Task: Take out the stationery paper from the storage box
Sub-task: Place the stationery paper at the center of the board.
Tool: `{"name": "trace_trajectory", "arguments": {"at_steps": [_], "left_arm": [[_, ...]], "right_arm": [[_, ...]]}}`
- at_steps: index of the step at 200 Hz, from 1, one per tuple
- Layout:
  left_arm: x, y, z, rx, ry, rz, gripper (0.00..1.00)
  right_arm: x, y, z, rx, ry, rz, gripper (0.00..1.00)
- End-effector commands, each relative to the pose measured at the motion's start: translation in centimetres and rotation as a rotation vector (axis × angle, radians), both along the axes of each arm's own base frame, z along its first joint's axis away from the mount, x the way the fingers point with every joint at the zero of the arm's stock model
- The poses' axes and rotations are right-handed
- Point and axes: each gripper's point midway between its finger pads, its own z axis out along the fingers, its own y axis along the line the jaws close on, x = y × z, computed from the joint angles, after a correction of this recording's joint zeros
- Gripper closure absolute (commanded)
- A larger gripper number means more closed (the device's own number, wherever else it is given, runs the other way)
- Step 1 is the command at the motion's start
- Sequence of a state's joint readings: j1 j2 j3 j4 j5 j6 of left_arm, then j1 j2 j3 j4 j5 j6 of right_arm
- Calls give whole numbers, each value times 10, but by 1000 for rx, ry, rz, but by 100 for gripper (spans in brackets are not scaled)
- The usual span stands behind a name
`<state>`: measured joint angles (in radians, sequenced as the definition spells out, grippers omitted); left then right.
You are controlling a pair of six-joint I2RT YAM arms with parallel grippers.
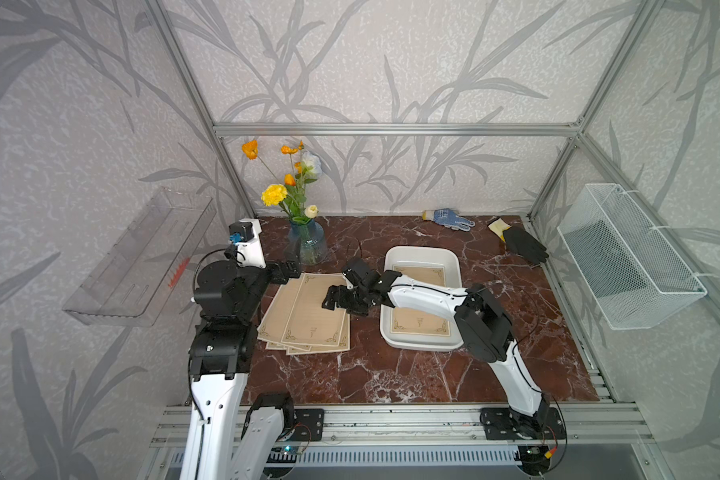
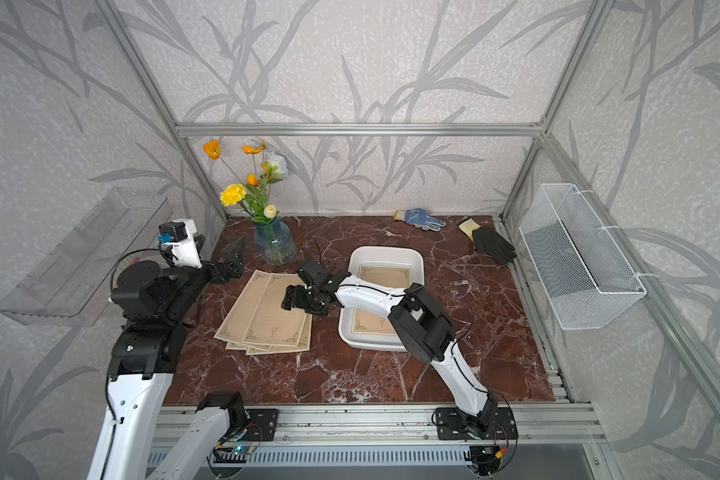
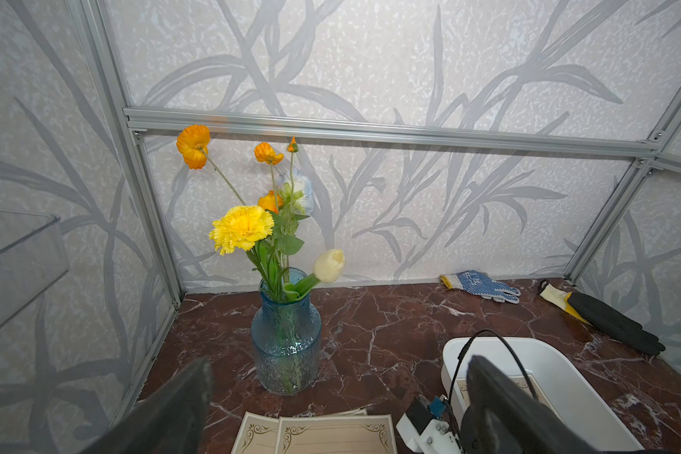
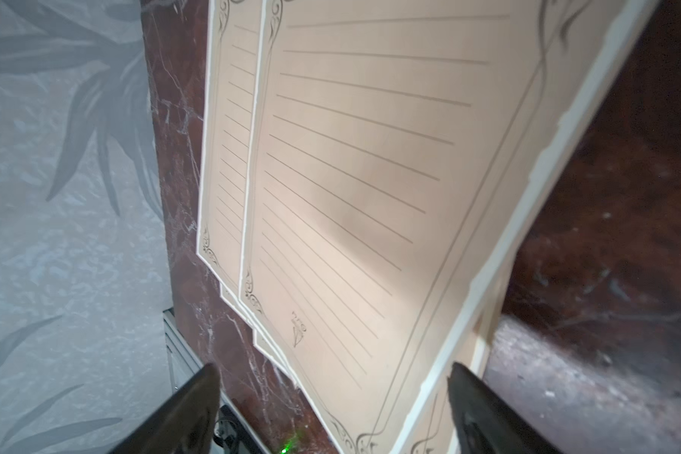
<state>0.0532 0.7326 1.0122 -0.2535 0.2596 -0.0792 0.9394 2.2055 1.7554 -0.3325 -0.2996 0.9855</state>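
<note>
Now the right tool (image 4: 333, 367) hangs spread over stationery paper (image 1: 308, 320) piled beside the storage box (image 1: 422, 250); left tool (image 3: 339, 361) spread too.

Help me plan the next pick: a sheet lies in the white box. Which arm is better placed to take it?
Right, probably: the right gripper, open, hovers beside the storage box; the left gripper sits farther by the vase.

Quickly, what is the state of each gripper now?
Left gripper: open, holding nothing.
Right gripper: open above the stationery paper, holding nothing.
</note>
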Motion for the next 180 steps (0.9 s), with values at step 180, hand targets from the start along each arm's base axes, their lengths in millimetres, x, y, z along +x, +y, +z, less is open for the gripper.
{"name": "trace_trajectory", "arguments": {"at_steps": [180], "left_arm": [[38, -82, -45, -181, 279, -378, 2]], "right_arm": [[-6, -132, 174, -263, -681, 220, 9]]}}
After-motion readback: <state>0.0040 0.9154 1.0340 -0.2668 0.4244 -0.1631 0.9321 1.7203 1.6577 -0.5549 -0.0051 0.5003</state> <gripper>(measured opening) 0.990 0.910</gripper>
